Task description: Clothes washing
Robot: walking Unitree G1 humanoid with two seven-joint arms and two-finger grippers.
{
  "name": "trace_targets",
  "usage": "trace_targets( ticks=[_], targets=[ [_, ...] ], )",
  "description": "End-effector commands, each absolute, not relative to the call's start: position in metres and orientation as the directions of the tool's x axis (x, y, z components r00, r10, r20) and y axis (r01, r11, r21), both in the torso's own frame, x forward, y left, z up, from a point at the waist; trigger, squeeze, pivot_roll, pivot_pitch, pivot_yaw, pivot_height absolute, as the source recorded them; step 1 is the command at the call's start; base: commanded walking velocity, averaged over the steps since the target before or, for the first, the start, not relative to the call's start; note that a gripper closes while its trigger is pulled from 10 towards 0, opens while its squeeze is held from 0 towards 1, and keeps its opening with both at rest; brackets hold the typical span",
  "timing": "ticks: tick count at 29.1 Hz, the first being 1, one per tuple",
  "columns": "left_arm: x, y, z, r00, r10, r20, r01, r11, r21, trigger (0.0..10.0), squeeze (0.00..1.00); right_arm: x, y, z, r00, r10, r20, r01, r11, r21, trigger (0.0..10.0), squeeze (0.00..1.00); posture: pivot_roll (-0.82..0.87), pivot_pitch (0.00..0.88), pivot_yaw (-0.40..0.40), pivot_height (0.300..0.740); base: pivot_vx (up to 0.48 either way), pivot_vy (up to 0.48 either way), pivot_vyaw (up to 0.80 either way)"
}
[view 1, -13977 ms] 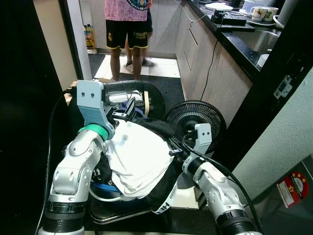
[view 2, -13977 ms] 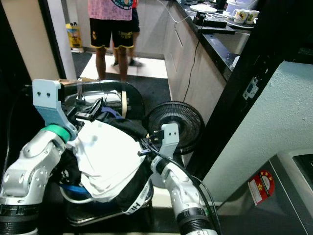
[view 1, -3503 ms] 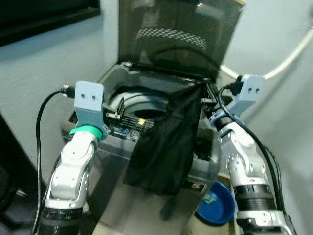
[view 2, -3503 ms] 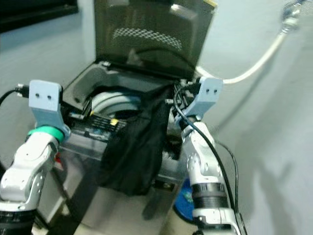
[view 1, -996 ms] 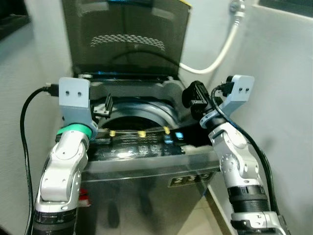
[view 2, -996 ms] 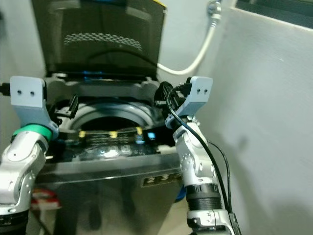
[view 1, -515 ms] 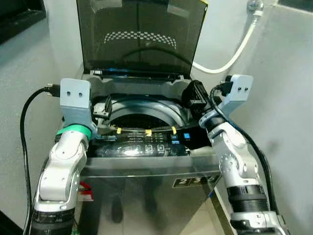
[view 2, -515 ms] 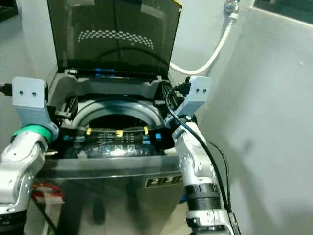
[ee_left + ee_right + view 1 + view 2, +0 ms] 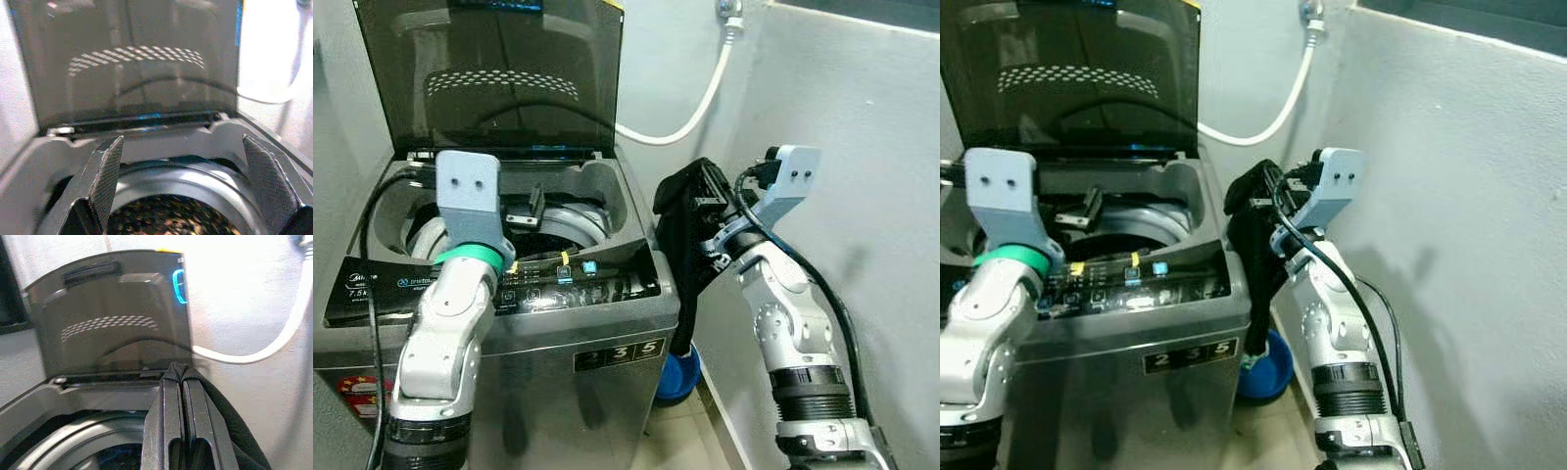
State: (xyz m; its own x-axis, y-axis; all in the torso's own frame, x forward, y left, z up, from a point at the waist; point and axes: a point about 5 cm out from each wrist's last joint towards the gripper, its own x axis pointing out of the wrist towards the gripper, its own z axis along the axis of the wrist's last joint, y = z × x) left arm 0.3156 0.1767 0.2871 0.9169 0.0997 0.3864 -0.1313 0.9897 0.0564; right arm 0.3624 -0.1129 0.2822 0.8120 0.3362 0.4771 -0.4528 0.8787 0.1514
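Loading unfinished: right tool [image 9: 707, 208] clamped on a black garment [image 9: 683, 257] hanging beside the washing machine [image 9: 607, 338]; left tool [image 9: 183, 178], spread wide and empty, over the drum [image 9: 171, 218].

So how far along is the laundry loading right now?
Done: the washer's lid stands open. In hand: the right pincer is shut on a black garment hanging beside the washing machine, outside the drum. The left pincer is open over the drum. Left: dropping the garment in.
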Motion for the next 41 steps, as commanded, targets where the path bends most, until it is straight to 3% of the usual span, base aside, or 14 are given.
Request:
trace_targets(
  ticks=[1, 5, 13, 23, 36, 41],
  targets=[
    [0.314, 0.18, 0.29, 0.909, 0.12, 0.4, -0.156, 0.986, 0.06, 10.0, 0.0, 0.36, -0.107, 0.291, 0.787, 0.362, 0.499, -0.484, 0.865, 0.136, 10.0, 0.0, 0.06, 0.041, -0.032, 0.74, 0.0, 0.0, 0.0],
    [0.313, 0.179, 0.289, 0.911, 0.117, 0.395, -0.153, 0.986, 0.062, 10.0, 0.0, 0.357, -0.1, 0.29, 0.774, 0.394, 0.495, -0.501, 0.86, 0.099, 10.0, 0.0, 0.06, 0.041, -0.034, 0.74, 0.149, 0.0, 0.0],
    [0.312, 0.177, 0.289, 0.908, 0.111, 0.405, -0.144, 0.988, 0.054, 10.0, 0.0, 0.355, -0.096, 0.289, 0.761, 0.413, 0.5, -0.517, 0.852, 0.083, 10.0, 0.0, 0.06, 0.043, -0.033, 0.74, 0.331, 0.0, 0.8],
    [0.313, 0.176, 0.289, 0.908, 0.101, 0.407, -0.131, 0.99, 0.046, 10.0, 0.0, 0.357, -0.101, 0.286, 0.771, 0.404, 0.492, -0.503, 0.86, 0.082, 10.0, 0.0, 0.06, 0.044, -0.032, 0.74, 0.341, 0.0, 0.0],
    [0.313, 0.173, 0.287, 0.916, 0.066, 0.396, -0.101, 0.993, 0.066, 10.0, 0.0, 0.357, -0.103, 0.286, 0.768, 0.411, 0.492, -0.507, 0.859, 0.075, 10.0, 0.0, 0.06, 0.039, -0.035, 0.74, 0.0, 0.0, 0.0],
    [0.316, 0.162, 0.277, 0.937, -0.034, 0.349, -0.025, 0.986, 0.165, 10.0, 0.0, 0.364, -0.106, 0.302, 0.746, 0.411, 0.524, -0.515, 0.855, 0.063, 10.0, 0.0, 0.05, 0.037, -0.026, 0.74, 0.0, 0.0, 0.0]
  ],
)
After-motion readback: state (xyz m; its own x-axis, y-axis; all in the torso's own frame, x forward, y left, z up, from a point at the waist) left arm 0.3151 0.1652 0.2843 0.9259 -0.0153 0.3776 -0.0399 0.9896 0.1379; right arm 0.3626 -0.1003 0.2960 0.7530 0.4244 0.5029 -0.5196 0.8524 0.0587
